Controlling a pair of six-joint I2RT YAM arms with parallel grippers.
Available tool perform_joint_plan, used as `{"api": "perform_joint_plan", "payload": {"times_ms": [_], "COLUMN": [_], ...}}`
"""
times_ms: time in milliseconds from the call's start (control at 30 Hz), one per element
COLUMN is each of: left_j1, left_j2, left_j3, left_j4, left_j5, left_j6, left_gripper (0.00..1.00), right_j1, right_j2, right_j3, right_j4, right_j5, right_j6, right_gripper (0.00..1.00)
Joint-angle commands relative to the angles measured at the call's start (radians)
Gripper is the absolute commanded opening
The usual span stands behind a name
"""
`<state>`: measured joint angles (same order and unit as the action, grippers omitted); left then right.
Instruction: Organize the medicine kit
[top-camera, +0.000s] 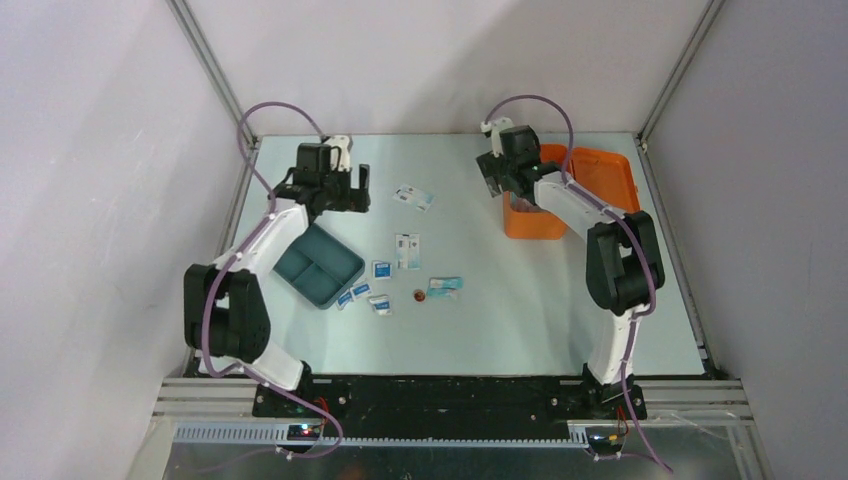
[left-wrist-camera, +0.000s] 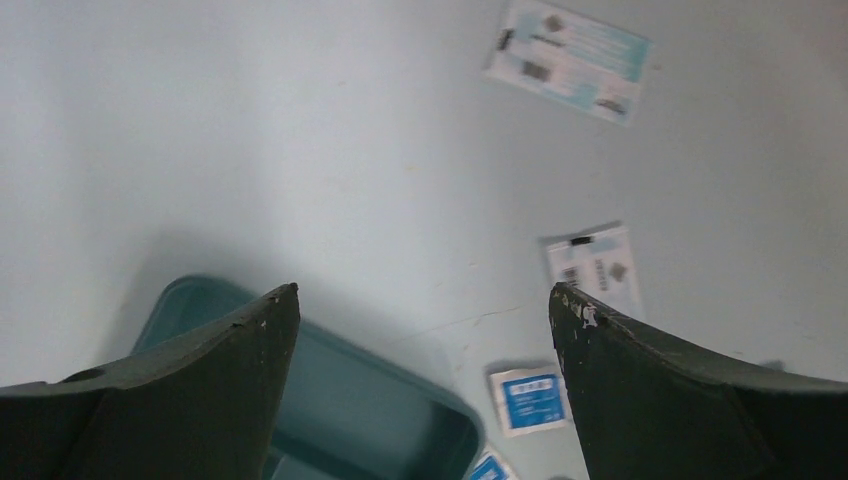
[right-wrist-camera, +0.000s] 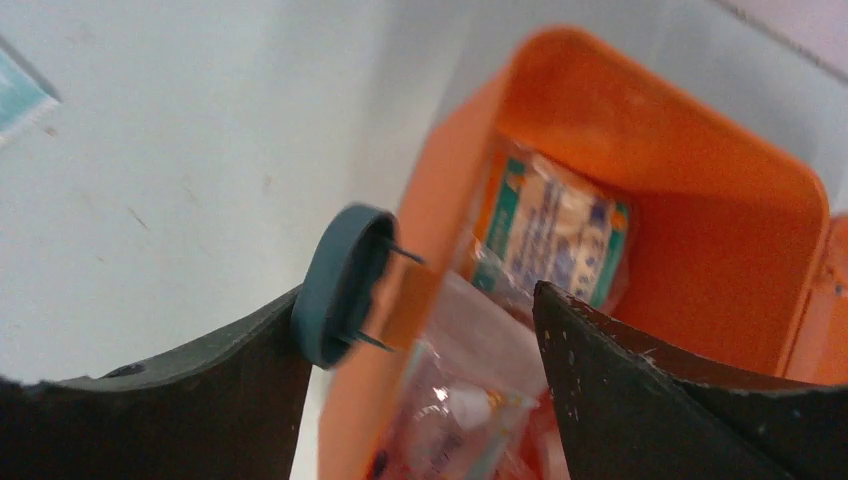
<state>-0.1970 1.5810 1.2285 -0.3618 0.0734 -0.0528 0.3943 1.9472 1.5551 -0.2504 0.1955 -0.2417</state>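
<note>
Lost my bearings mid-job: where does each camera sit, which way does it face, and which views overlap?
Top: above and behind the arms, looking down on the table; left arm and right arm show in full.
Left wrist: on the left arm, looking down past the open left pincer at the teal tray and loose packets.
Right wrist: on the right arm, looking past the right pincer into the orange box, pouches inside.
Shared: top and left wrist both show tray and packets; top and right wrist both show the box.
</note>
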Motion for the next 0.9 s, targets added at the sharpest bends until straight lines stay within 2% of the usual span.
{"api": "perform_joint_plan", "payload": {"times_ms": [0, 133, 267, 433, 500, 533, 667, 733, 867], "left_j1": [0.064, 0.139, 0.178, 0.182, 0.185, 0.190, 0.218, 0.236, 0.255], "left_j2": [-0.103, -0.143, -0.163, -0.172, -0.169, -0.164, -0.150, -0.144, -0.132], "left_j3": [-0.042, -0.099, -0.148, -0.169, -0.178, -0.182, -0.204, -0.211, -0.222], "left_j4": [-0.039, -0.064, -0.068, -0.070, -0.074, -0.075, -0.088, -0.096, -0.103], "left_j5": [-0.161, -0.171, -0.135, -0.115, -0.120, -0.124, -0.140, -0.147, -0.156], "left_j6": [-0.022, -0.109, -0.159, -0.163, -0.165, -0.167, -0.186, -0.195, -0.207], "left_gripper": [0.99, 0.97, 0.96, 0.95, 0.95, 0.95, 0.99, 1.00, 0.99], "right_j1": [-0.028, -0.043, -0.043, -0.033, -0.033, -0.032, -0.012, 0.012, 0.039], "right_j2": [-0.103, -0.138, -0.194, -0.294, -0.327, -0.347, -0.395, -0.414, -0.447], "right_j3": [-0.059, -0.116, -0.171, -0.246, -0.272, -0.281, -0.330, -0.347, -0.372], "right_j4": [-0.003, -0.042, -0.081, -0.143, -0.169, -0.175, -0.196, -0.200, -0.225], "right_j5": [0.022, -0.012, -0.059, -0.089, -0.122, -0.150, -0.205, -0.216, -0.260], "right_j6": [0.009, 0.047, 0.069, 0.091, 0.096, 0.097, 0.107, 0.093, 0.083], "right_gripper": [0.81, 0.74, 0.57, 0.55, 0.45, 0.36, 0.21, 0.17, 0.16]}}
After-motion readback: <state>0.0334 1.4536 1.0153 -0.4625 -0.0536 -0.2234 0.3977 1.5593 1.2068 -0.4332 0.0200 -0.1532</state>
